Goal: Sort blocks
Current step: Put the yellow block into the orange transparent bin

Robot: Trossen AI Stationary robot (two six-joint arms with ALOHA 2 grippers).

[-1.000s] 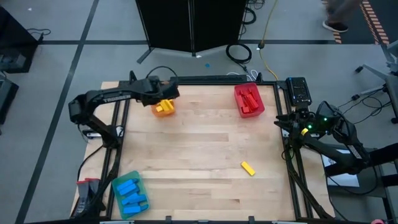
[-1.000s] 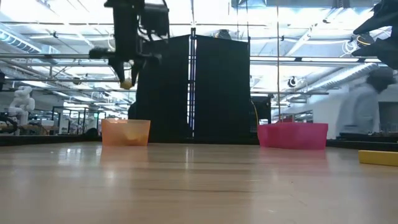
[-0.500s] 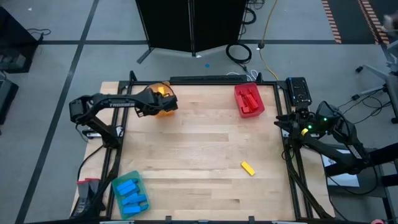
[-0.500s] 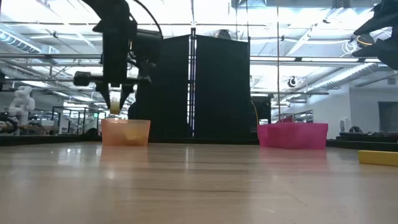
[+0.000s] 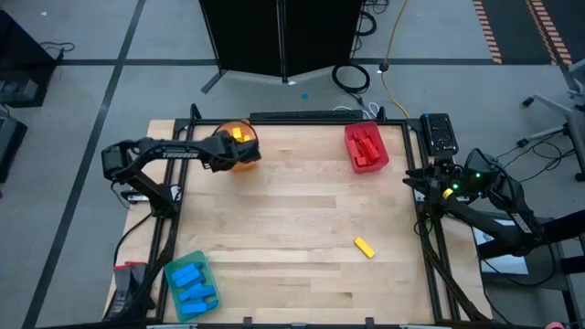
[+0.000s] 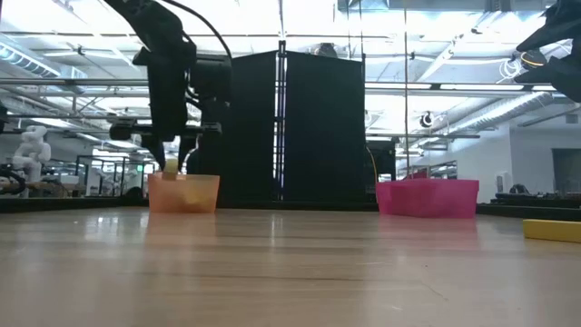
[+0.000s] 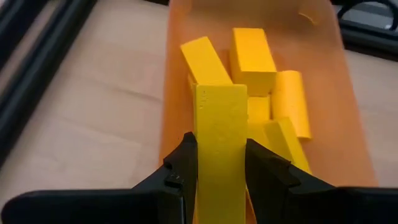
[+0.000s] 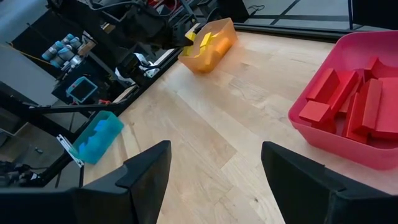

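Wooden table [image 5: 292, 210], far-left corner: left gripper [image 7: 214, 163] clenched on yellow block [image 7: 219, 140], directly above orange tray [image 7: 176, 74], long axis along tray. Right gripper [image 8: 214, 171] parked right edge, fingers spread, empty. Stray yellow block [image 5: 365, 247] near-right, closer to right arm.

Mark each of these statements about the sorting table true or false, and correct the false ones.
1. The left claw grips a yellow block over the orange tray. True.
2. The red tray is empty. False: it holds red blocks.
3. One yellow block lies loose on the table. True.
4. The right claw holds a blue block. False: it is open and empty.
5. The blue blocks sit in the orange tray. False: they sit in the green tray.
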